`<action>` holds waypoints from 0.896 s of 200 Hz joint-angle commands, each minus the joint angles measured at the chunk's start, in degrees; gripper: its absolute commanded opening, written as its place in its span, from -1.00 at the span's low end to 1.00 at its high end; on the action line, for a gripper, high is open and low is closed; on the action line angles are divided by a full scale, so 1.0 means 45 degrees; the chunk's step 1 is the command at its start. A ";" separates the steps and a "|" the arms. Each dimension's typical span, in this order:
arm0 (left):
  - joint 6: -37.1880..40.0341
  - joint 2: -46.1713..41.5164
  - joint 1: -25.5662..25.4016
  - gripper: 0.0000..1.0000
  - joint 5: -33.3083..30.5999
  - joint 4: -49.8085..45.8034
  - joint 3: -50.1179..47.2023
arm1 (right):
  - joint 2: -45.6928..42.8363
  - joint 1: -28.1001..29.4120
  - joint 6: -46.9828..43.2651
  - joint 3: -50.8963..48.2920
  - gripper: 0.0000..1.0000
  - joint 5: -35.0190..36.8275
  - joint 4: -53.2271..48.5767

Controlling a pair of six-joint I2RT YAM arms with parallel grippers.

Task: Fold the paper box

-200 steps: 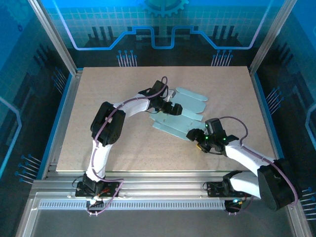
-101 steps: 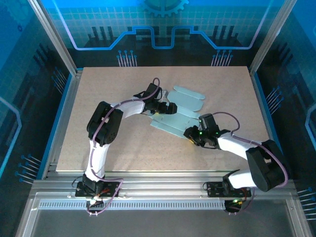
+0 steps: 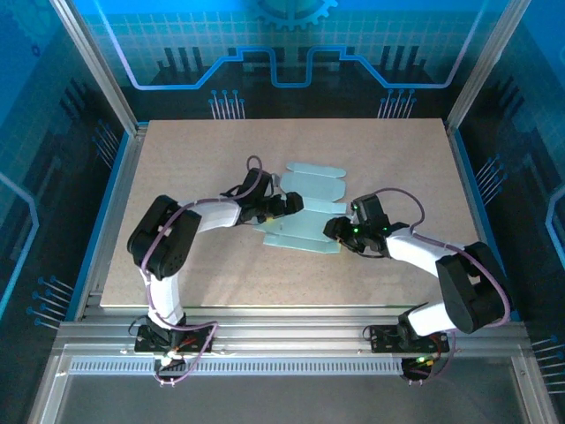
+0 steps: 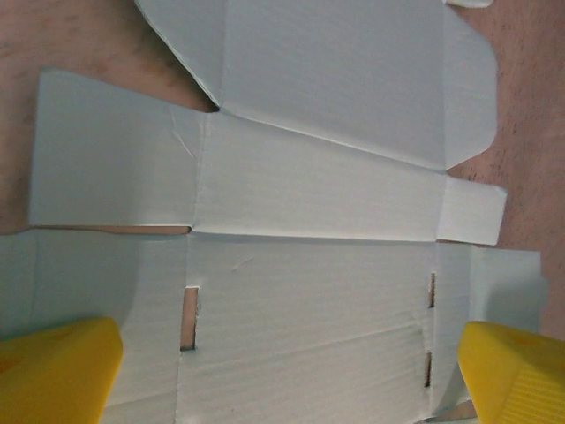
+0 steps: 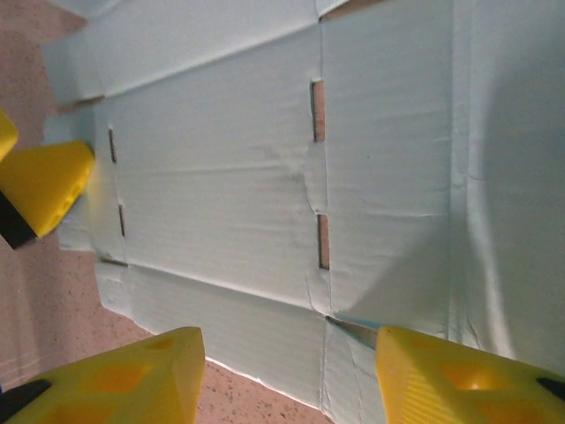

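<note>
The paper box (image 3: 311, 184) is a pale mint flat cut-out with rounded flaps, lying unfolded on the middle of the table. My left gripper (image 3: 292, 204) rests at its left side, and in the left wrist view the open gripper (image 4: 282, 380) spans the slotted panel of the card (image 4: 318, 177) without clamping it. My right gripper (image 3: 333, 229) is at the card's near right corner. In the right wrist view the open gripper (image 5: 287, 380) straddles the near edge of the card (image 5: 221, 177), whose right-hand panel bulges up slightly. One left-gripper fingertip (image 5: 44, 181) shows at the card's far end.
The tan table (image 3: 406, 159) has bare surface on all sides of the card. Aluminium frame posts (image 3: 101, 79) and blue walls enclose it. The arm bases sit on the rail (image 3: 282, 336) at the near edge.
Both grippers have moved left, the right one also slightly toward the far side. The card has slid and turned with them, now lying squarer to the table. The left arm's elbow has swung left.
</note>
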 commanded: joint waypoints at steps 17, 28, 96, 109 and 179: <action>-0.2736 0.0143 0.0336 0.98 -0.0763 0.0096 -0.1444 | -0.1431 0.1318 0.1376 -0.0457 0.07 0.1067 0.0571; -0.3005 0.0154 0.0357 0.98 -0.0798 0.0265 -0.1500 | -0.2102 0.1891 0.1934 -0.0868 0.07 0.1564 0.0464; -0.5701 -0.0815 0.0365 0.98 -0.0976 0.1570 -0.3398 | -0.1505 0.3569 0.3262 -0.1802 0.05 0.1830 0.2621; -0.5997 -0.1316 0.0254 0.98 -0.1124 0.1595 -0.3920 | -0.0629 0.3568 0.2866 -0.1073 0.05 0.1685 0.2809; -0.7005 -0.3607 -0.1088 0.98 -0.2052 0.1437 -0.5959 | 0.3626 0.2095 0.0976 0.1959 0.04 0.0225 0.2644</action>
